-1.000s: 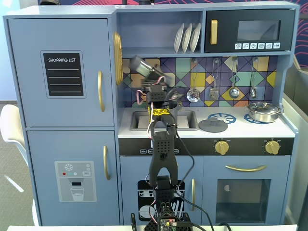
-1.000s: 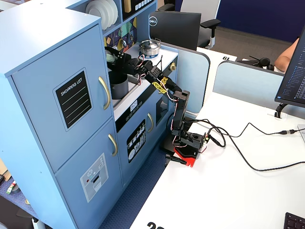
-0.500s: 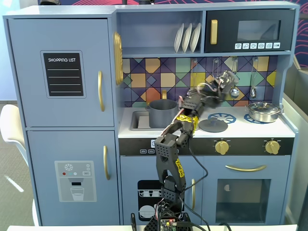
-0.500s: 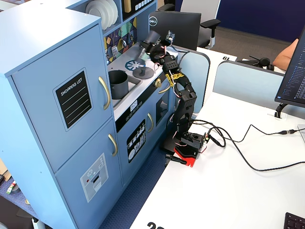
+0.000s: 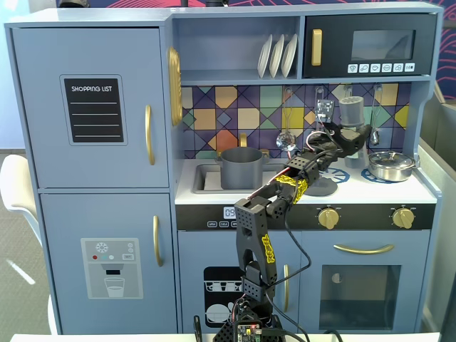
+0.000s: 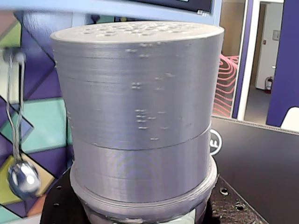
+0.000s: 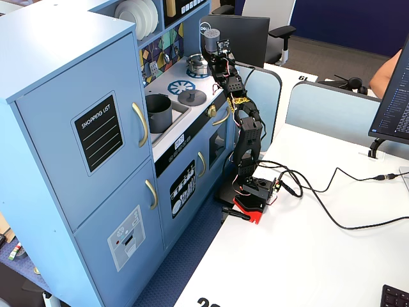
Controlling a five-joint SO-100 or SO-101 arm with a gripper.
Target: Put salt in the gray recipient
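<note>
Ridged grey plastic, printed in fine layers, makes up the salt shaker [image 6: 140,116], so it is judged stiff, light and fairly grippy, though tall and slim enough to tip if taken high; it is best held low on the body. It is seen upright [image 5: 351,112], raised above the stove end of the bench [image 5: 420,189] and pinched around its middle by the fingers [image 5: 347,137]. The grey pot [image 5: 241,167] is left standing well apart in the sink [image 5: 206,179].
</note>
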